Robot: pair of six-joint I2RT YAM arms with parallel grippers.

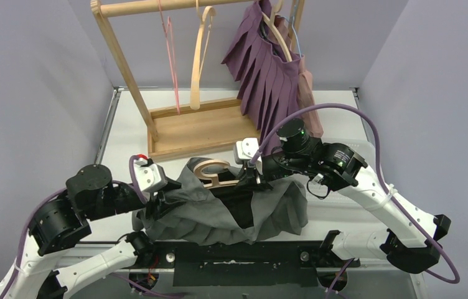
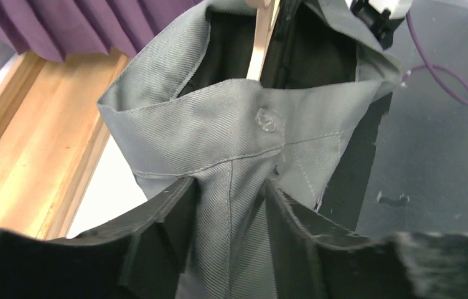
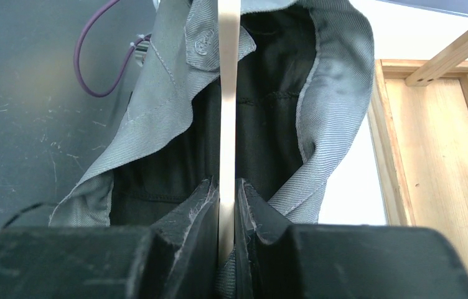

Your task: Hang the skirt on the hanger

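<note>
Right gripper (image 3: 226,190) clamps the pale wooden hanger (image 3: 228,75) (bar inside the waist); left gripper (image 2: 228,199) is closing on the grey twill skirt (image 2: 175,124) near its button.

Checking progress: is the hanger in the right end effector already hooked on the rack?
No, the hanger lies low in the grey skirt, clamped by the right end effector, off the rack.

The skirt (image 1: 206,218) is grey twill (black lining inside) — the hanger (image 3: 228,93) pale wood, the pleated garment (image 1: 269,81) on the light-wood rack (image 1: 194,128) purple, the desk (image 1: 126,134) white.
</note>
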